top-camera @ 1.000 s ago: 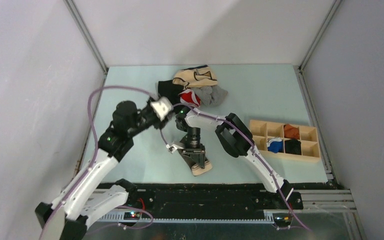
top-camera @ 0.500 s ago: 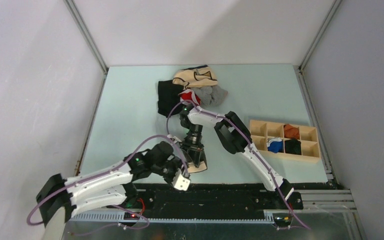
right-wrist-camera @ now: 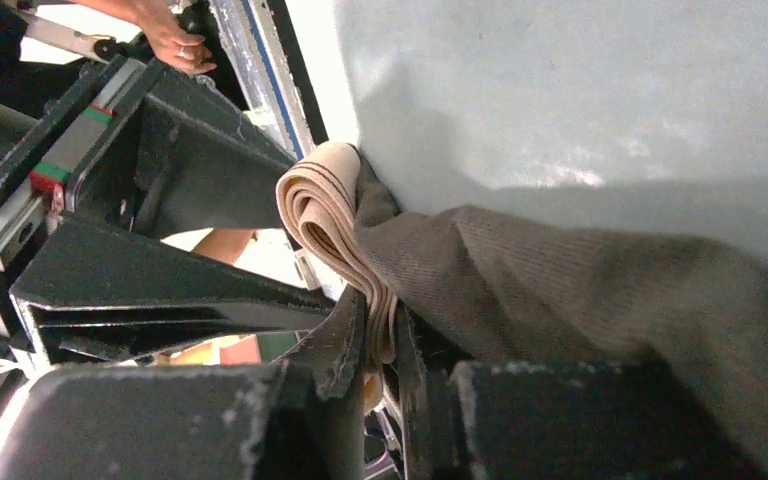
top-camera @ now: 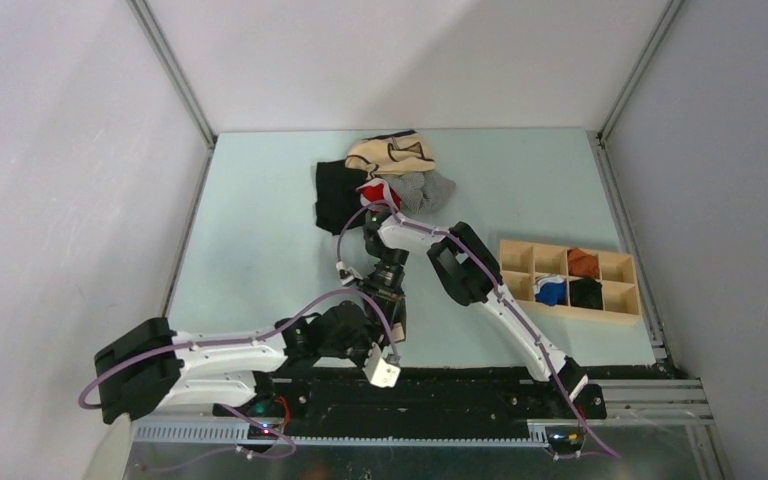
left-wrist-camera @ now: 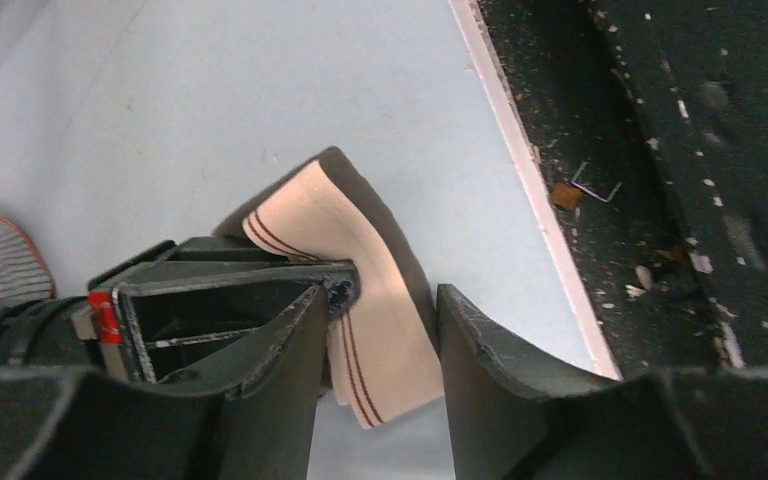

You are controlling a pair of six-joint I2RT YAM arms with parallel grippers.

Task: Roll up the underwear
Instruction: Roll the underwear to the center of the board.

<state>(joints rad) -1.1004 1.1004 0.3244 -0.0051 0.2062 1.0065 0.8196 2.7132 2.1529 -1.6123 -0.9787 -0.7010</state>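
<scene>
Lying low, left gripper (left-wrist-camera: 385, 302) straddling underwear (left-wrist-camera: 312, 212).

You look down past your left pincer (left-wrist-camera: 380, 300), its two dark fingers (left-wrist-camera: 500, 380) rising from the bottom edge with the jaws standing apart. Between them lies the underwear (left-wrist-camera: 372, 205), folded narrow on the pale blue surface (left-wrist-camera: 210, 90). Its cream waistband (left-wrist-camera: 310, 215), marked with thin brown stripes, faces up, and dark fabric shows along its right edge. The right pincer (left-wrist-camera: 210, 300) reaches in from the left, black with a small red mark, and its tip rests on the waistband beside your left finger. A grey striped garment (left-wrist-camera: 0, 262) with red trim peeks in at the far left. On the right, past the surface's white edge, runs a black strip (left-wrist-camera: 680, 150) strewn with small debris.
</scene>
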